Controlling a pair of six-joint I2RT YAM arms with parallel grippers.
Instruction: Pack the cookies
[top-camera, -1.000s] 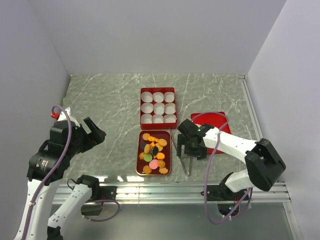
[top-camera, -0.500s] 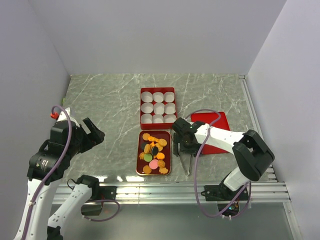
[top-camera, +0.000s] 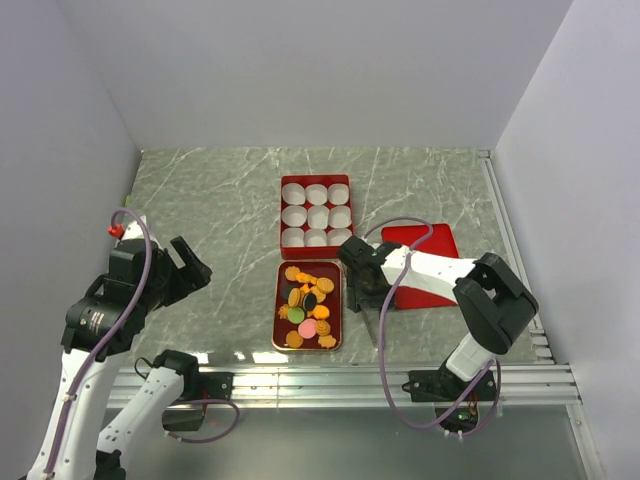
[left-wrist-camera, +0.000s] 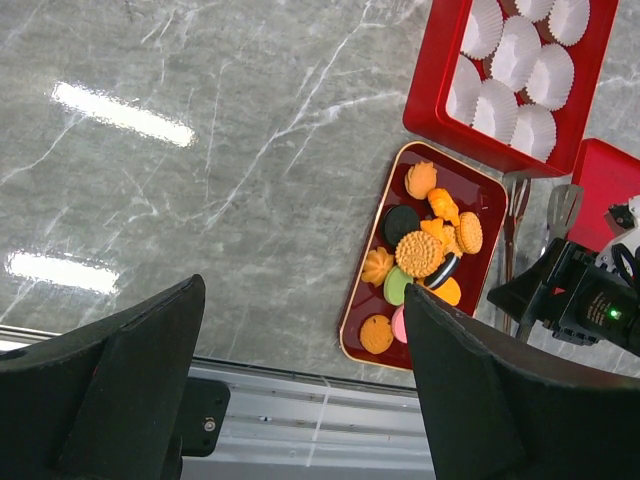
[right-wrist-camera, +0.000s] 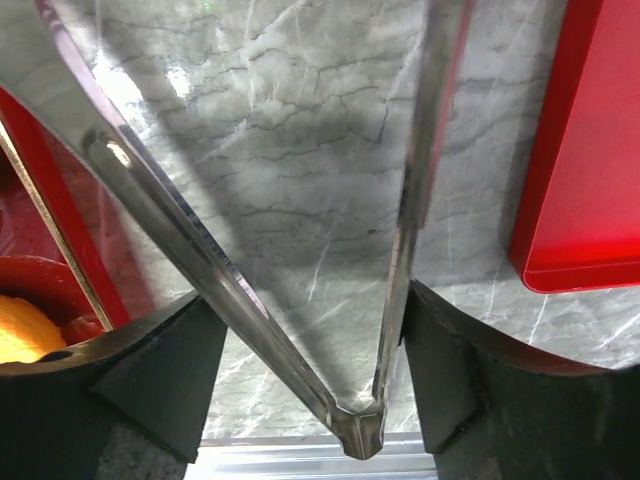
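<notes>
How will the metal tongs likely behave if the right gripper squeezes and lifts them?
The tongs look like thin polished steel, so probably slippery against the right gripper. Their two arms splay from a joined end, so they likely spring inward when squeezed, not stay rigid. Lying flat on the marble table, they seem unlikely to roll.

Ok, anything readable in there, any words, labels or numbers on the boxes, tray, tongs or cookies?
None readable in any view.
The red box, red lid, tray and tongs show no print.
The cookies carry surface patterns, too small to read as letters.
</notes>
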